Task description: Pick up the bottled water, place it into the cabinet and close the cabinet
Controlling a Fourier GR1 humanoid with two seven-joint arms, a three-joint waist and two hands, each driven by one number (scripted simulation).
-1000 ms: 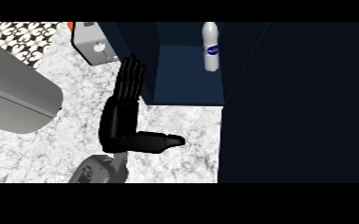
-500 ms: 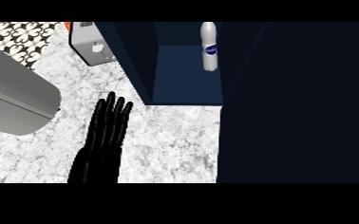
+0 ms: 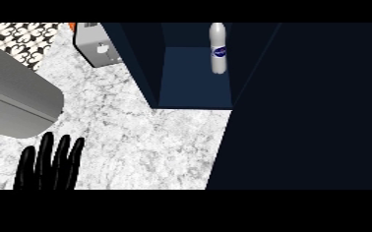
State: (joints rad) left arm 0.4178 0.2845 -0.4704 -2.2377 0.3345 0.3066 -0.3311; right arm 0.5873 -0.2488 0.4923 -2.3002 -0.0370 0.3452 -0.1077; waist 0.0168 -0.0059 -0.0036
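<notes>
One hand [image 3: 47, 164] shows, at the lower left edge of the head view, well away from the cabinet [image 3: 195, 83]. Its black fingers [image 3: 45, 152] are straight and spread a little, pointing up the view, and they hold nothing. Which of the robot's two hands this is cannot be told for sure; it sits on the left side, so it reads as the left one. The other hand is out of view.

Under the hand lies one marbled white counter [image 3: 145, 132]. To the left of the cabinet stands one large grey rounded appliance [image 3: 25, 101], and just beside the cabinet's left wall sits one small grey box [image 3: 96, 49] with an orange corner behind it.

The one cabinet is dark blue and open. One bottle of water [image 3: 219, 48] stands upright inside it, at the back, near its right wall. A dark panel [image 3: 298, 108], likely the cabinet's door, fills the space to the right.
</notes>
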